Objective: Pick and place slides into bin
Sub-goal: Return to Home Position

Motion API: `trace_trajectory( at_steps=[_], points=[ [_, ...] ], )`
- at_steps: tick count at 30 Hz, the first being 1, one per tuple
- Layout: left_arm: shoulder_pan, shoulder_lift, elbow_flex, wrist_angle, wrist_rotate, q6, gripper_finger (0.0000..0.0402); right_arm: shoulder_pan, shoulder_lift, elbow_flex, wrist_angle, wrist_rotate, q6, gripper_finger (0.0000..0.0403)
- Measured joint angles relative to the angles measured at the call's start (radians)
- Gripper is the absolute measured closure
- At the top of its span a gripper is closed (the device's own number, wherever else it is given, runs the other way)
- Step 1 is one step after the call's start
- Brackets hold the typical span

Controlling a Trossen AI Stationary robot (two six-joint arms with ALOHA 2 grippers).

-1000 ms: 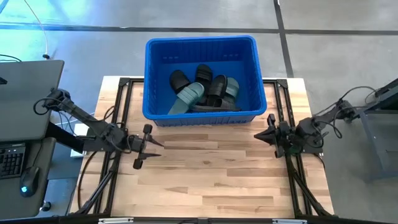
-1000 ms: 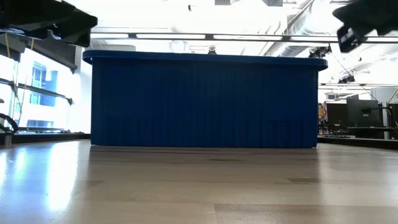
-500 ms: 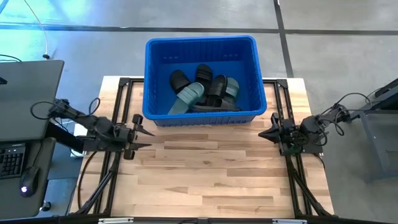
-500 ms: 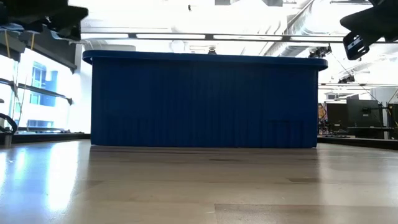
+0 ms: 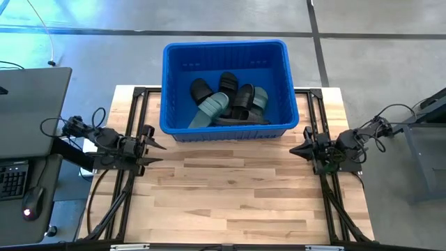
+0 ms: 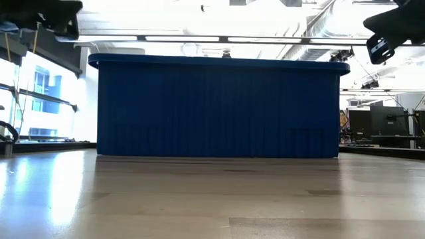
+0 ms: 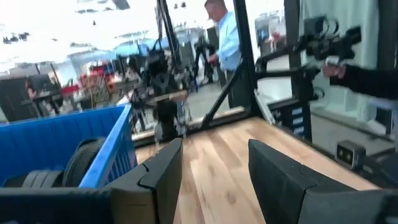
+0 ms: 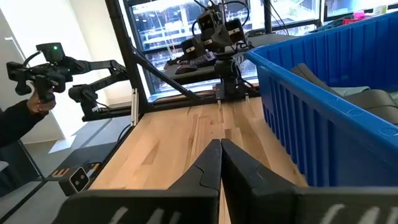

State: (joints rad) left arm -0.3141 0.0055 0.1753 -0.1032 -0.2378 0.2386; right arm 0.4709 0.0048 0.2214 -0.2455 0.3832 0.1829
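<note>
The blue bin [image 5: 224, 87] stands at the table's far middle; its near wall fills the low view [image 6: 216, 109]. Several slides lie piled inside it, black ones [image 5: 240, 97] and sage green ones [image 5: 211, 108], resting on each other and the bin floor. My left gripper [image 5: 157, 153] is open and empty over the table's left edge, near the bin's near left corner. My right gripper [image 5: 293, 150] is shut and empty at the table's right edge. In the left wrist view a black slide [image 7: 84, 162] shows over the bin wall [image 7: 109, 152].
The bare wooden tabletop [image 5: 230, 195] spreads in front of the bin. Black frame rails [image 5: 132, 125] run along both table sides. A desk with a keyboard [image 5: 14, 178] stands to the left. People show beyond the table in the wrist views [image 7: 224, 37].
My left gripper has drawn back toward the table's left edge and a little toward the far edge, away from the table's middle. My right arm has pulled back slightly toward the right edge. The slides in the bin have not moved.
</note>
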Motion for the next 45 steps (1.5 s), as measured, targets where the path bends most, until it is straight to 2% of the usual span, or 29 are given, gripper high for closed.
trace_trajectory(
  at_steps=[2,5,7,12,29,34,37,45],
  points=[
    [0.000,0.000,-0.023,0.033,0.011,-0.004,0.0234,0.000,0.001,0.000,-0.003,-0.001,0.000,0.0402],
    [0.000,0.001,-0.088,0.143,0.100,0.024,0.0234,0.000,0.002,0.000,-0.021,-0.001,0.001,0.0402],
    [-0.001,0.000,-0.139,0.229,0.139,0.032,0.0234,0.000,0.002,-0.005,-0.021,-0.011,0.059,0.0402],
    [0.000,0.006,-0.165,0.287,0.133,0.076,0.0234,0.001,0.002,-0.008,-0.027,-0.066,0.048,0.0402],
    [0.000,0.005,-0.166,0.198,0.114,0.061,0.0234,0.001,0.002,-0.008,-0.026,-0.062,0.050,0.0402],
    [0.000,0.005,-0.166,0.212,0.114,0.053,0.0234,0.001,0.002,-0.127,0.195,-0.129,-0.017,0.0402],
    [0.000,0.005,-0.166,0.204,0.114,0.053,0.0234,0.001,0.001,-0.183,0.312,-0.131,-0.045,0.0402],
    [0.000,0.005,-0.166,0.204,0.114,0.053,0.0234,0.000,0.001,-0.211,0.310,-0.099,-0.004,0.0402]
  ],
)
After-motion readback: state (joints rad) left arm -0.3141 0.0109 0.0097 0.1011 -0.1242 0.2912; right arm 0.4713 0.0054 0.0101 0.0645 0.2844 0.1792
